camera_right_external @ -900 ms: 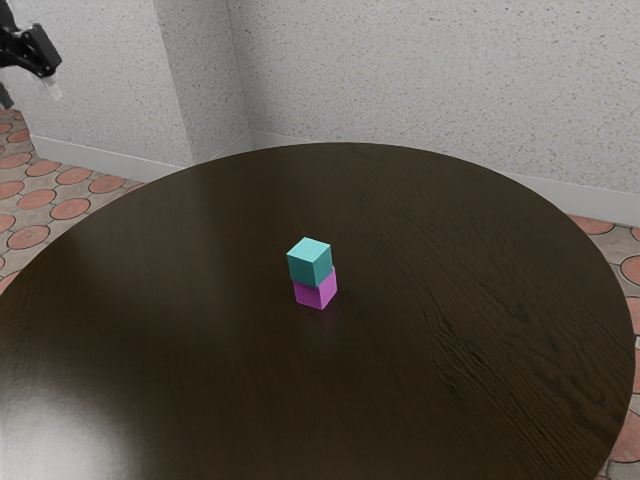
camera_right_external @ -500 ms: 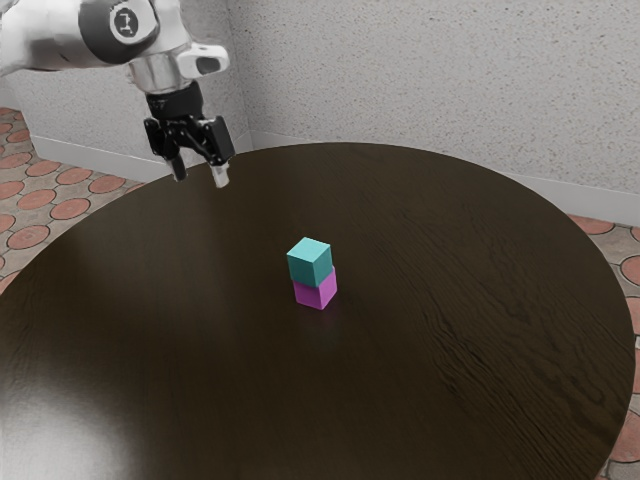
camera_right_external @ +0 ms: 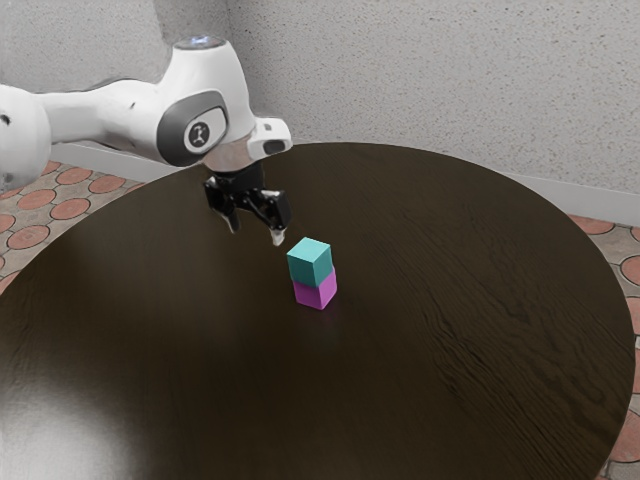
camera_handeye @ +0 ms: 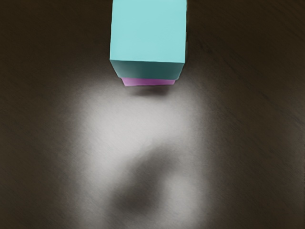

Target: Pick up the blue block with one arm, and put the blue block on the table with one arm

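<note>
Arm (camera_right_external: 110,112): from exterior view's left, swung in closer since earlier frames; looks like approach for pick-up.
Gripper (camera_right_external: 256,233): raised, near stack, on its left side; fingers spread, nothing pinched.
Blue block (camera_right_external: 311,263): unmoved, atop magenta block (camera_right_external: 316,290); grasp still to come.
Table (camera_right_external: 480,290): bears both; likely put-down surface.

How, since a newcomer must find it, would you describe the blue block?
On the round, dark table stands a stack of two blocks. The blue block is the upper cube, whose turquoise colour and higher place set it apart from the magenta block beneath.
</note>
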`<action>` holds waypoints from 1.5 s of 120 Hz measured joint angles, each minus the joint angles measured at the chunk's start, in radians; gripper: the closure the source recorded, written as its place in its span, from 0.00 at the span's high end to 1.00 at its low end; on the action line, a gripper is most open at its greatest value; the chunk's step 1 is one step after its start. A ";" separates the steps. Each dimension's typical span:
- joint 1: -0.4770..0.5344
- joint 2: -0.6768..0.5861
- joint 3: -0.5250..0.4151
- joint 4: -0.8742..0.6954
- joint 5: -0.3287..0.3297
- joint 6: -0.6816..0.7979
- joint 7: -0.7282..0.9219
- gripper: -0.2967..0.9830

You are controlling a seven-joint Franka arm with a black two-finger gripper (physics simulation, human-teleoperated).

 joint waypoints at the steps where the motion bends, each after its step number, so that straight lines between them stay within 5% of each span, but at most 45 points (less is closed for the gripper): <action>1: -0.001 0.005 0.000 0.003 -0.001 0.003 -0.003 0.75; 108: 0.124 0.412 -0.125 0.299 0.025 0.176 -0.046 0.75; 180: 0.142 0.496 -0.140 0.346 0.031 0.184 0.003 0.68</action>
